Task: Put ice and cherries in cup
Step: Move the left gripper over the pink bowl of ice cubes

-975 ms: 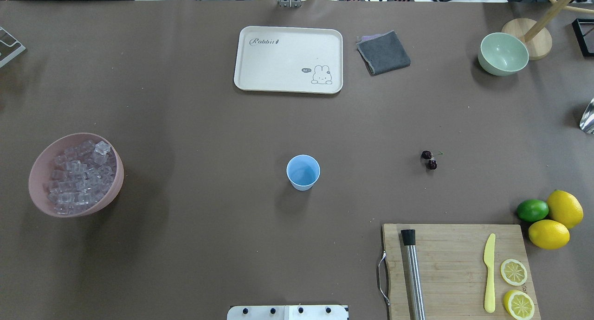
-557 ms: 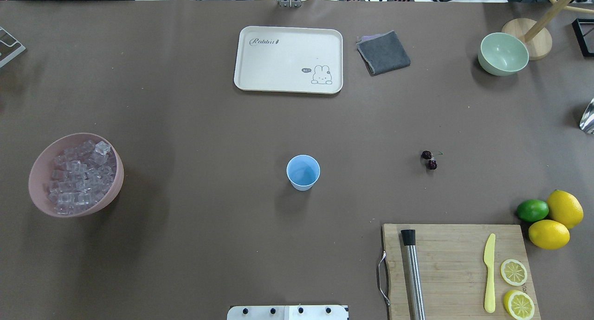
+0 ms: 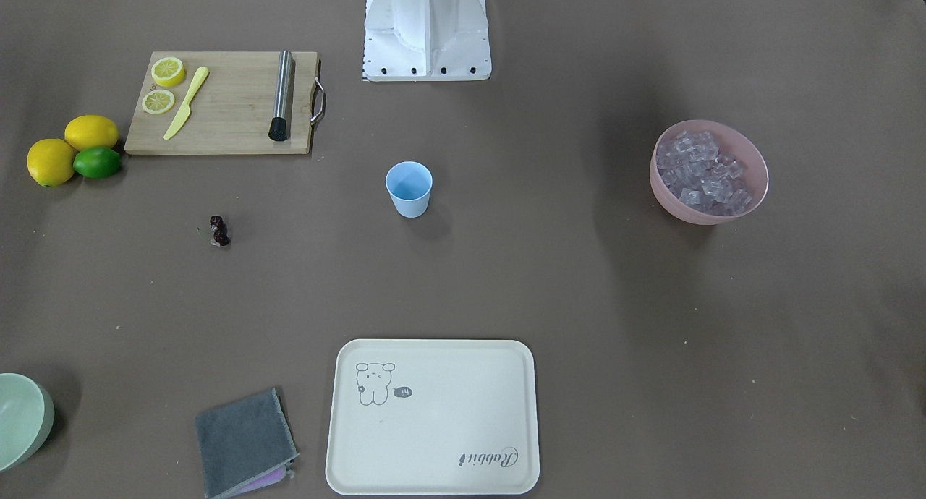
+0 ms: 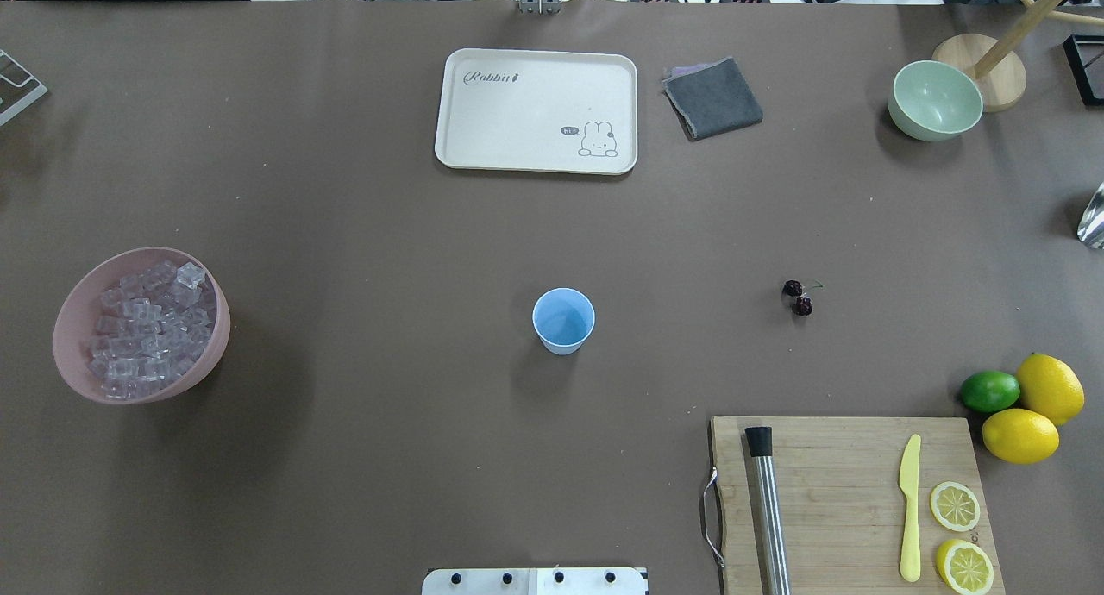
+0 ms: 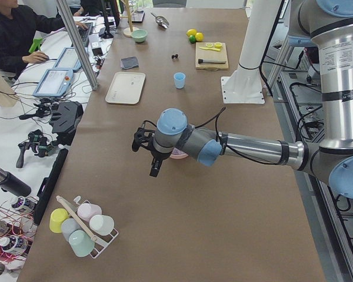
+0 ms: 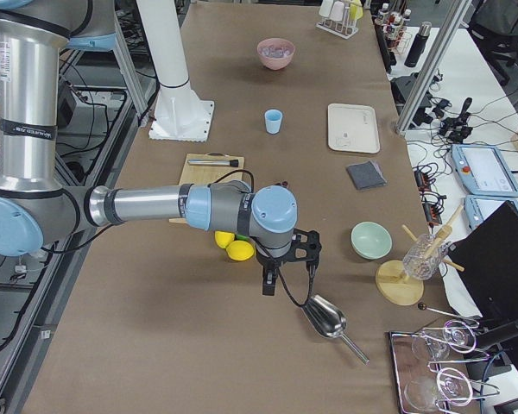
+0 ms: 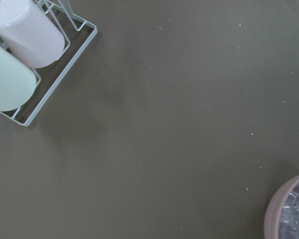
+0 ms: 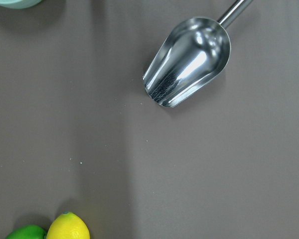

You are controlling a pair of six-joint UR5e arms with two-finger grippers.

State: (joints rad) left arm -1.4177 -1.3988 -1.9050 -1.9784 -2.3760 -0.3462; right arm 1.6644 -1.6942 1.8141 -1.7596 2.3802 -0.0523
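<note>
Hovering over the table's left end near the pink bowl [image 4: 76, 295], left gripper [image 5: 154, 169], open. Ice [image 4: 142, 332] piled in that bowl. Light blue cup [image 4: 563, 320] upright mid-table. Cherries [image 4: 799, 297] on the table, well right of cup. Right gripper [image 6: 268, 285] hangs near metal scoop [image 6: 326, 317], open too.
</note>
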